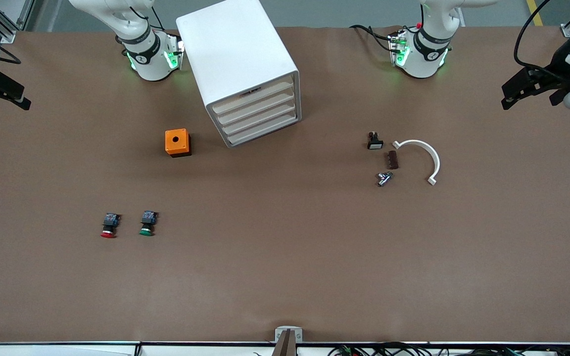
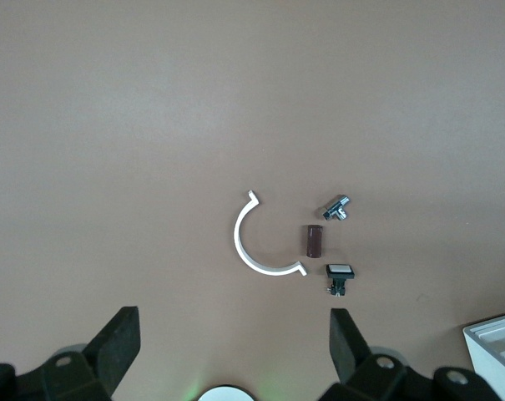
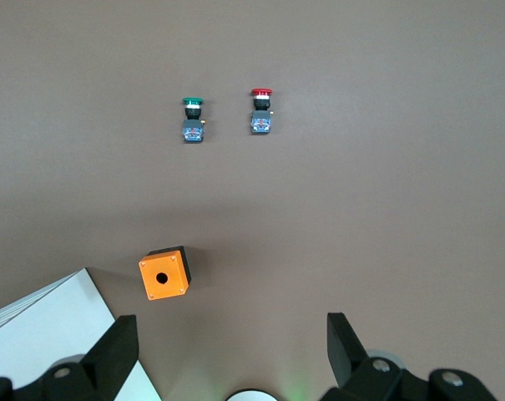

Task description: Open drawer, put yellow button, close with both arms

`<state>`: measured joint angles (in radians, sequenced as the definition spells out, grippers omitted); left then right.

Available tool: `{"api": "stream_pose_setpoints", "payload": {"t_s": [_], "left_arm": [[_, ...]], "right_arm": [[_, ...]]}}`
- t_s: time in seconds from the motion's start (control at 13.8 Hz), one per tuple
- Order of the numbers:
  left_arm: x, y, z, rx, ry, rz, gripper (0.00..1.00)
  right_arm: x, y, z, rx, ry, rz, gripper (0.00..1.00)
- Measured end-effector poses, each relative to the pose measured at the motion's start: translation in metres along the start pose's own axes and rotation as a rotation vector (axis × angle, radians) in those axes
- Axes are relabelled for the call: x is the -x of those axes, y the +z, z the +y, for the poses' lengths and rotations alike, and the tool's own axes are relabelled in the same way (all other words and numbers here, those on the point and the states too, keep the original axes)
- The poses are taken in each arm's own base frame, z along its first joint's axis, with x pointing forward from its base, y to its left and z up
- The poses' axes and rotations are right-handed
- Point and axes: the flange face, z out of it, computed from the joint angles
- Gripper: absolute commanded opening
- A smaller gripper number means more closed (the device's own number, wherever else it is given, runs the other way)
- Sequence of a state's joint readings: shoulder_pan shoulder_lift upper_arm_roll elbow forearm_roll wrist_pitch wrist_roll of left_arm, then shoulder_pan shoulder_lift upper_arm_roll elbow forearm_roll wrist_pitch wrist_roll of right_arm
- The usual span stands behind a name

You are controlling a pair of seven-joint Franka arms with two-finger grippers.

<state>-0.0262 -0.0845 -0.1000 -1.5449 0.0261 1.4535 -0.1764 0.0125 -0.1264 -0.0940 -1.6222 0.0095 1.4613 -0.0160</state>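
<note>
Cabinet (image 1: 243, 69) stood at twelve o'clock on the worktop (image 1: 285, 277), drawer (image 1: 254, 97) shut. Left gripper (image 2: 235, 347) and right gripper (image 3: 231, 351) waited aloft, fingers apart, empty.

brown table (image 1: 285, 277) carries cabinet (image 1: 238, 59), orange box (image 1: 177, 142), buttons (image 1: 128, 224).

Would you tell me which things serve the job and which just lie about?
Job: top drawer, shut; left pincer, right pincer, open, waiting at table ends; yellow button, the orange box.
Lying about: red button, green button, white arc, brown block.
</note>
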Motion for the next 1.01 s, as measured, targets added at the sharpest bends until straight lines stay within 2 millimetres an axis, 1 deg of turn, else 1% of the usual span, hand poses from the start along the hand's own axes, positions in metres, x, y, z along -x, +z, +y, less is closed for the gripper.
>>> {"api": "stream_pose_setpoints", "payload": {"t_s": [0.36, 1.01], "left_arm": [[0.007, -0.003, -0.003, 0.001, -0.004, 0.022, 1.00], [0.002, 0.010, -0.002, 0.000, -0.005, 0.009, 1.00]], "right_arm": [[0.001, 0.000, 0.001, -0.001, 0.026, -0.006, 1.00], [0.001, 0.000, 0.001, -0.001, 0.027, -0.006, 1.00]]}}
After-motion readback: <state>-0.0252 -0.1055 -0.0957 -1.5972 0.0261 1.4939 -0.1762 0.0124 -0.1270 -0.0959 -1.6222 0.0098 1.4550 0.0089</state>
